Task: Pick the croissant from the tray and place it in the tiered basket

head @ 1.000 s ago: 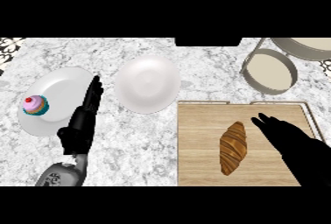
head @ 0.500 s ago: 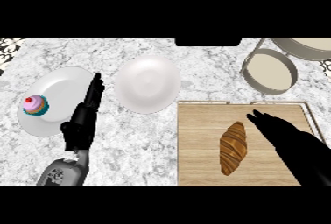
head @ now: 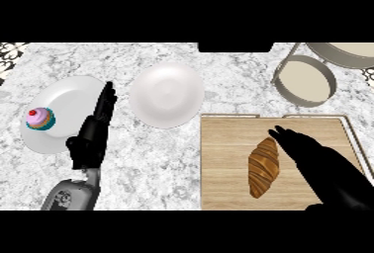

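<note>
You're on the reach: your right hand [head: 315,159], fingers straight and spread, hangs just beside the croissant [head: 263,167] lying on the wooden tray [head: 226,163]. Next, curl round it, then lift toward the tiered basket [head: 305,80].

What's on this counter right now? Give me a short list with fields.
croissant: lying on the wooden tray
right robot hand: open, over the tray, just right of the croissant
left robot hand: open, resting beside the cupcake plate
cupcake: on that plate
empty plate: centre
tiered basket: top right
</note>
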Robot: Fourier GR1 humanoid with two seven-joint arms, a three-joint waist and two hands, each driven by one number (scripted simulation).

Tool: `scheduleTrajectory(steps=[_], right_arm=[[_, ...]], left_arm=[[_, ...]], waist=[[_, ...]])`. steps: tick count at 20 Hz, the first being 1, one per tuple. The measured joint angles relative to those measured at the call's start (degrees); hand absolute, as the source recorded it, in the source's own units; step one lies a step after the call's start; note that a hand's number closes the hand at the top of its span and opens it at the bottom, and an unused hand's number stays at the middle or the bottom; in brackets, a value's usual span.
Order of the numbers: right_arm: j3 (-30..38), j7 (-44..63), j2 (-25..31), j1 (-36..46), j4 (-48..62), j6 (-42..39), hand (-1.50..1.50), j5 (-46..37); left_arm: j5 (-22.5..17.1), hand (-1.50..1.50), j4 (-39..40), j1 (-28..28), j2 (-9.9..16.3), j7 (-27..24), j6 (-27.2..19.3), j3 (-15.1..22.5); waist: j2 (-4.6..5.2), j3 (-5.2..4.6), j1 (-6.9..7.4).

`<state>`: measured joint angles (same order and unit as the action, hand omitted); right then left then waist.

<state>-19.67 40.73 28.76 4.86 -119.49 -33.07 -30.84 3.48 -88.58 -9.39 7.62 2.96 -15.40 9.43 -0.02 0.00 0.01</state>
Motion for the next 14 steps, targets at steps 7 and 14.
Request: scheduleTrajectory(steps=[7,14], right_arm=[[0.9,-2.4,-4.4,0.7,4.0,-2.4,-1.5,-4.5],[0.9,-6.3,-8.8,0.7,9.2,-0.8,-1.5,-9.9]], left_arm=[[1.4,0.0,-0.2,1.0,-1.6,-0.8,1.2,-0.9],[2.7,0.0,-0.5,1.6,-2.6,-0.9,2.4,-1.8]], waist=[[0.01,-0.01,0.01],[0.0,0.0,0.02]])
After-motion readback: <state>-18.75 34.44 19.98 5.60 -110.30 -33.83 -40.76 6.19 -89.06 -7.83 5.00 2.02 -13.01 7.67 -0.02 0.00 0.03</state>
